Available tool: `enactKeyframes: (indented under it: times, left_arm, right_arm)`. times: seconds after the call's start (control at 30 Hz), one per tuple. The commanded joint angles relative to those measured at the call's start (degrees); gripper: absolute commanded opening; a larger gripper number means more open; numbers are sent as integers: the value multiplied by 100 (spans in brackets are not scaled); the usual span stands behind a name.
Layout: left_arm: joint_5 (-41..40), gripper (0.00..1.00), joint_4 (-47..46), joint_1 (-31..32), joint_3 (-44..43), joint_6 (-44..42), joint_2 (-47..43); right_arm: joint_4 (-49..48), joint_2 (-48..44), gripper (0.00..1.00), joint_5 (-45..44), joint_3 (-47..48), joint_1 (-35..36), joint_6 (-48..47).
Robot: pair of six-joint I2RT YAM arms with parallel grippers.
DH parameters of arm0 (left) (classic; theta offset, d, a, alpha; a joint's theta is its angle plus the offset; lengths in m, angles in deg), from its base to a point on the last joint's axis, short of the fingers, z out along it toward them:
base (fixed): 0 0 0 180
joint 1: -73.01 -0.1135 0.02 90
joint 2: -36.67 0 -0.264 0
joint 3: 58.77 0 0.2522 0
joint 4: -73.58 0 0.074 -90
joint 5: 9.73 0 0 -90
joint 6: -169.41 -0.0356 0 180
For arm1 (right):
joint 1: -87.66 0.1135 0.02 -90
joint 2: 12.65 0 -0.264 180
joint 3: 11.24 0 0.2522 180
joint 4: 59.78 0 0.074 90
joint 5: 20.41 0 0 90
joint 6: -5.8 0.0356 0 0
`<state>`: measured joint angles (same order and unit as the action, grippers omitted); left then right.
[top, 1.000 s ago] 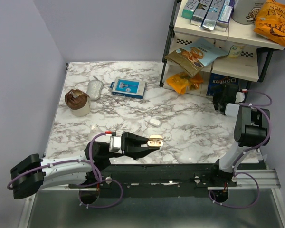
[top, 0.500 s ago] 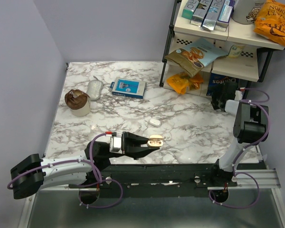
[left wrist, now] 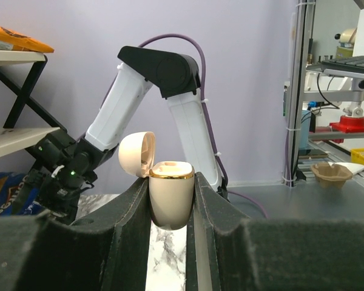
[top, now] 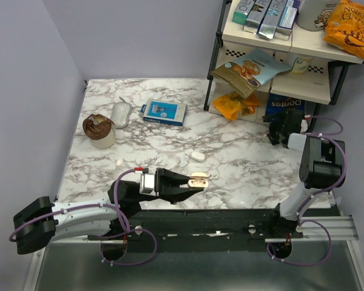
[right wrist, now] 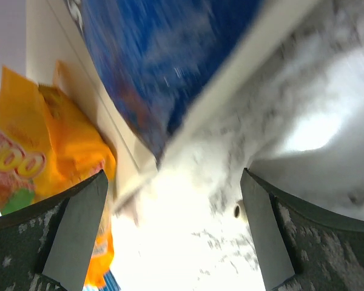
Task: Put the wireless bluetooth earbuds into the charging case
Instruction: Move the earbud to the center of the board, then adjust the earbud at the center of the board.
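blue bag [top: 285, 108]: "Doritos", printed upside down, lower shelf
orange bag [top: 350, 24]: big upside-down lettering, can't make it out
top-shelf boxes [top: 267, 15]: print too small to read

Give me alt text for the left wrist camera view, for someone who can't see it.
The left tool is shut on an upright cream charging case with a gold rim, its lid flipped open to the left. Behind it, the right arm rises against a pale purple wall.
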<state>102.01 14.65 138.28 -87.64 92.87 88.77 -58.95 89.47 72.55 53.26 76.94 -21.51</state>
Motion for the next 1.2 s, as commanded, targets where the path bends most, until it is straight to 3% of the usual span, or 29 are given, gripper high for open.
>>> enactKeyframes:
  times: [0.0, 0.3, 0.47, 0.57, 0.8, 1.0, 1.07, 1.17]
  left_arm:
    - [217, 0, -202, 29, -71, 78, -86]
    - [278, 0, -220, 125, -88, 184, -86]
    - [235, 0, -97, 275, -123, 114, -121]
    - [164, 0, 96, 363, -167, 9, -191]
    - [68, 0, 237, 460, -97, -141, -323]
    - [94, 0, 272, 503, -132, -150, -288]
    - [85, 0, 273, 521, -132, -150, -270]
    - [94, 0, 246, 565, -150, -168, -218]
  right_arm:
    - [458, -315, 100, 196, -556, 17, -354]
    - [1115, -607, 100, 503, -549, 26, -1505]
    - [1467, -501, 100, 565, -293, 53, -1638]
    - [1854, -404, 100, 329, 171, 53, -2005]
    - [3865, -167, 100, 29, 1701, 53, -3561]
    - [3500, -947, 100, -112, 1115, 61, -3782]
    - [3324, -1098, 100, 238, 973, 61, -4122]
    - [3911, -844, 100, 135, 1201, 53, -3741]
